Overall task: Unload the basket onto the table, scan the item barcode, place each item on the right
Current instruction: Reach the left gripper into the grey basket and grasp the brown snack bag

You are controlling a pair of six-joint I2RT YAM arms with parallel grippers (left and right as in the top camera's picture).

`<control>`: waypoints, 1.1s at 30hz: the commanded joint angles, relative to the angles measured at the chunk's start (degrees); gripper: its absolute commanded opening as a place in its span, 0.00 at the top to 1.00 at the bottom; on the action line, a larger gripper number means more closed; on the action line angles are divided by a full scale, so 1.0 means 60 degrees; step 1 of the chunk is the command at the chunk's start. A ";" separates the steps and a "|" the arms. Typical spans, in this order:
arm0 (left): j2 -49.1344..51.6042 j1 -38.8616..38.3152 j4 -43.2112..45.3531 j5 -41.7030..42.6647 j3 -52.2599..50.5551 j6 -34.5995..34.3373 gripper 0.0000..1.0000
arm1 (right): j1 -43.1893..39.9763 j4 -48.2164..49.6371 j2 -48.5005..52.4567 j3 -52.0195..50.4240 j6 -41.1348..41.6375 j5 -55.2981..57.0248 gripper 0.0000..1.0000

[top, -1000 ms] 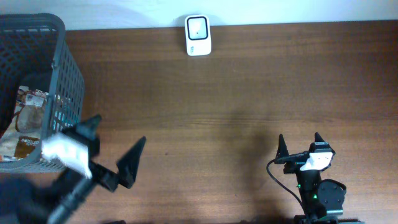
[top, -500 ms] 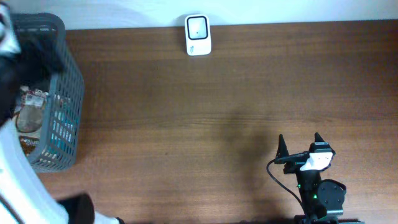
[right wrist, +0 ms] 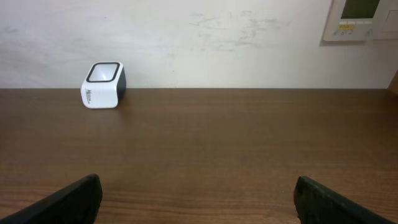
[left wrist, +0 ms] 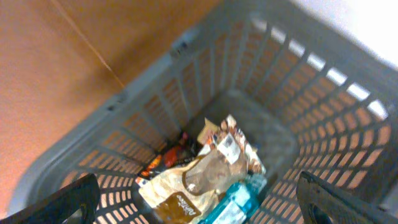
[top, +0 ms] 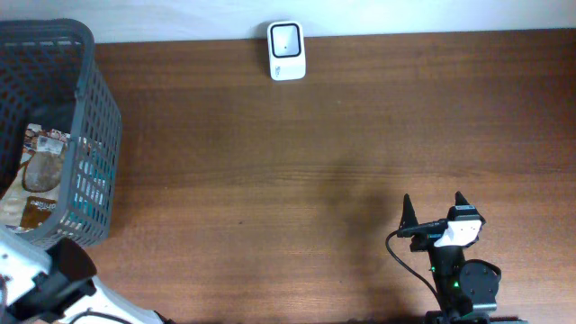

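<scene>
Packets [left wrist: 200, 177], probably snacks, lie in the grey basket [left wrist: 149, 81]; left gripper [left wrist: 199, 204] above and right gripper [top: 435, 208] gape wide, empty.

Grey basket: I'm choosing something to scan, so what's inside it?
A brown packet, a teal packet and a red-and-black wrapper, piled together. Whatever lies beneath them is covered.

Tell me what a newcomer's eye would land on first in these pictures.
The grey basket at the left end of the table stands out first, with snack packets heaped inside. Next is the small white scanner alone at the far edge against the wall. The right gripper sits open at the near right, holding nothing.
</scene>
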 commanded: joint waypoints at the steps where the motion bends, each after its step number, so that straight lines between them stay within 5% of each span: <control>1: 0.1013 0.0229 -0.0124 0.0900 -0.0444 0.1129 0.01 | 0.0051 -0.0011 -0.0062 -0.0084 -0.0055 0.0084 0.02; 5: 0.1880 0.0127 -0.0098 0.1730 -0.1209 0.2357 0.01 | 0.0051 -0.0015 -0.0062 -0.0084 -0.0058 0.0084 0.02; 17: 0.2186 -0.0018 0.1993 0.0284 -0.6145 0.3198 0.01 | 0.0051 -0.0015 -0.0062 -0.0084 -0.0058 0.0080 0.01; 22: 0.2189 -0.0047 0.3071 -0.0463 -0.6987 0.3446 0.00 | 0.0051 -0.0015 -0.0062 -0.0084 -0.0055 0.0080 0.02; 28: 0.2197 -0.0047 0.3264 0.0998 -0.6994 0.3880 0.26 | 0.0051 -0.0015 -0.0062 -0.0084 -0.0055 0.0084 0.02; 33: 0.2335 -0.0047 0.3078 0.1035 -0.7005 0.3869 0.59 | 0.0051 -0.0015 -0.0062 -0.0084 -0.0058 0.0084 0.02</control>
